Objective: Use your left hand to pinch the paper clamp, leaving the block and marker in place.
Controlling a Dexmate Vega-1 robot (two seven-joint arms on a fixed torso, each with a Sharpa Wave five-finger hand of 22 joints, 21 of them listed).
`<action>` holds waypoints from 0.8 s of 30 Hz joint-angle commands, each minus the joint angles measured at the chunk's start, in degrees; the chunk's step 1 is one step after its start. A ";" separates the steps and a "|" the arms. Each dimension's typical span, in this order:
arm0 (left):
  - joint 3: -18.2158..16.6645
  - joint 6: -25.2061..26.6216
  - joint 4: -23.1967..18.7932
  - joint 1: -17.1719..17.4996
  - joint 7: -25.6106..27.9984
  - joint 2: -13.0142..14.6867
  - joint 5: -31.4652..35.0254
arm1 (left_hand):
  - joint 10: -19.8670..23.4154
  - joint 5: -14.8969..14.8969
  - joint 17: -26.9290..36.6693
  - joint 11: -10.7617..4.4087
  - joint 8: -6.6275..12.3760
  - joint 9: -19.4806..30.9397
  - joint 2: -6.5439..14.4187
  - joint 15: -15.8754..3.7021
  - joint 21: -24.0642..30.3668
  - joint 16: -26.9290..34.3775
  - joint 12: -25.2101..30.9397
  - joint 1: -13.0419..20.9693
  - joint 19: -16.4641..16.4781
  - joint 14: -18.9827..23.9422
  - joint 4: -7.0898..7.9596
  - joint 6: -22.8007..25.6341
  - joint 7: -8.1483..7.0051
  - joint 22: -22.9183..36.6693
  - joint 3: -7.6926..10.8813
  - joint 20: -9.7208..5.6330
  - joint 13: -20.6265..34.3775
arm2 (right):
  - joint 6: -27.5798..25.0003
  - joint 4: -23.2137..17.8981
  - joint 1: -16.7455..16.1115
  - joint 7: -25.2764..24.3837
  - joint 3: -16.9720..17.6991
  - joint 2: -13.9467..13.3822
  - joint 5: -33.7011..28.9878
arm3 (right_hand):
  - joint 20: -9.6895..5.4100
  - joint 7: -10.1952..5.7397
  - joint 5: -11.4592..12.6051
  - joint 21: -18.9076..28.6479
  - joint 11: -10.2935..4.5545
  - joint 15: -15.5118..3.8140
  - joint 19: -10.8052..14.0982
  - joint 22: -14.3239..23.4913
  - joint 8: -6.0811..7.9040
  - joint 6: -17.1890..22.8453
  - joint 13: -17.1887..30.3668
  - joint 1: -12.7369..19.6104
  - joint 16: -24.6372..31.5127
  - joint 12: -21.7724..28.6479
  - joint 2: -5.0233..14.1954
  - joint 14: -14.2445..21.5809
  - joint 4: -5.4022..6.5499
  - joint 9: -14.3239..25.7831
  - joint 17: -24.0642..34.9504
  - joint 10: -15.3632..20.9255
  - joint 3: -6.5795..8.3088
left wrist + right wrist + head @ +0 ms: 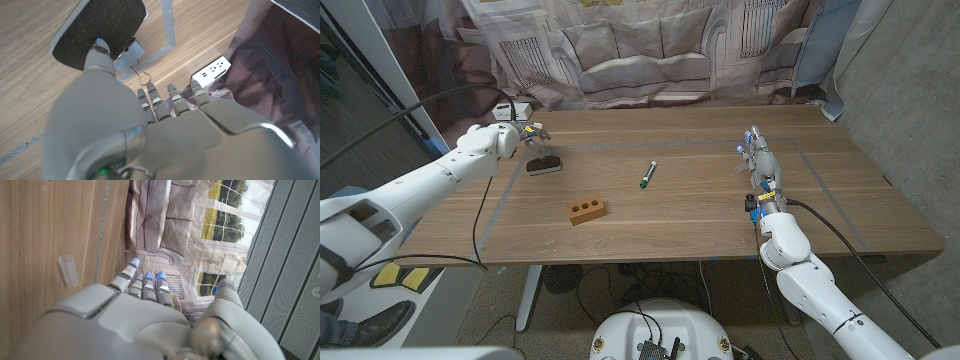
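- Left hand (516, 137) is over the paper clamp (544, 164), at the table's (700, 215) far-left part – fingers apart, nothing held as far as I can tell.
- Left wrist view: thumb tip (100, 49) lies against or just over the black pad beside the clamp; the other fingertips (151, 89) sit just beside its wire handle (141, 74), not closed on it – contact can't be confirmed.
- Judgement: the reach is done, the pinch isn't yet; what's left is closing thumb and finger on the clamp.
- Brown block (587, 210) lies toward the front from the clamp, well apart; it looks undisturbed.
- Green marker (647, 174) is further toward the right arm's side from the clamp, also apart and lying flat.
- Right hand (760, 165) is far across the table from the clamp, fingers extended, holding nothing; a small clear cap (68, 270) lies near it in the right wrist view.
- White power strip (212, 72) sits beyond the clamp, by the table's far edge.
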 commanded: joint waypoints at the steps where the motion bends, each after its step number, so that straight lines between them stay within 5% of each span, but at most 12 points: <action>1: -0.32 0.69 0.35 0.62 1.59 -0.17 -0.94 | 1.00 -0.26 0.02 -0.07 0.37 0.07 0.19 -0.84 0.11 0.36 0.60 1.05 0.59 0.76 -0.04 0.94 -0.16 0.10 0.34 0.14 0.19 | -0.44 -0.39 -0.11 -0.03 -0.03 -0.34 0.14 | 0.04 -0.24 0.00 -0.07 0.16 0.40 -0.16 0.11 -0.11 0.08 0.25 0.46 0.05 0.05 0.08 0.20 0.09 0.22 0.25 0.10 -0.10; 24: -0.15 2.03 0.67 1.36 3.09 -0.73 -2.14 | 4.24 -1.54 -0.06 0.11 0.94 0.08 1.64 -1.77 0.25 0.52 0.98 2.86 2.34 2.89 -0.12 4.98 -0.15 0.09 1.39 0.18 0.19 | -2.11 -1.93 -0.69 -0.01 0.52 -1.26 1.28 | 0.12 -0.24 0.00 -0.06 0.31 0.39 -0.24 0.12 -0.14 0.07 0.27 0.43 0.04 0.05 0.09 0.21 0.10 0.23 0.27 0.14 -0.19</action>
